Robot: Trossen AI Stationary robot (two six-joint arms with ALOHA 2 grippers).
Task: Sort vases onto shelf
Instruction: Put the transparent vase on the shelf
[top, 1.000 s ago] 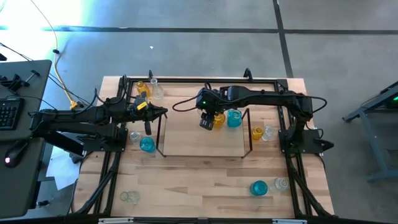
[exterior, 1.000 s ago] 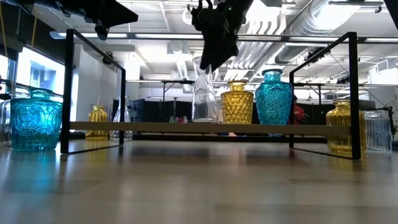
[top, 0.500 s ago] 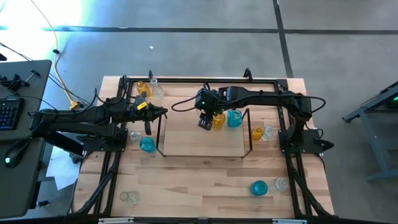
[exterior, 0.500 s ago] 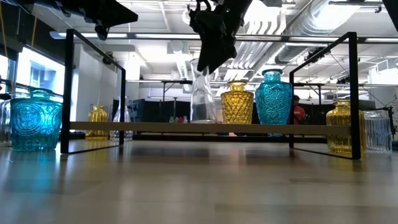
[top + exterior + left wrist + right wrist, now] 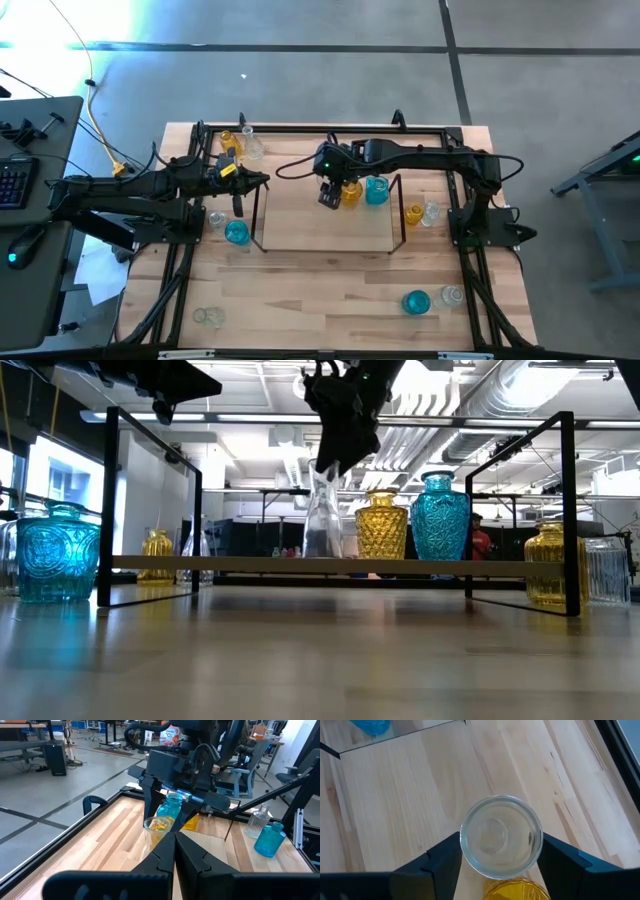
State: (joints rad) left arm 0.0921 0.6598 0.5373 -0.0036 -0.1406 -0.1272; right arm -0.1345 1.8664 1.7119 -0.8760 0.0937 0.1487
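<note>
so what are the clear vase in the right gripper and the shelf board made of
Clear vase: probably glass, since the room shows through it and its rim glints. It sits between the right gripper fingers. Shelf board: likely pale matte wood or laminate; its end frames look like thin black metal.

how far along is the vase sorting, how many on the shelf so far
Two vases stand on the shelf: an amber vase and a turquoise vase. The right gripper is placing a clear vase beside them. Left: vases on the table, including a turquoise one. The left gripper waits.
</note>
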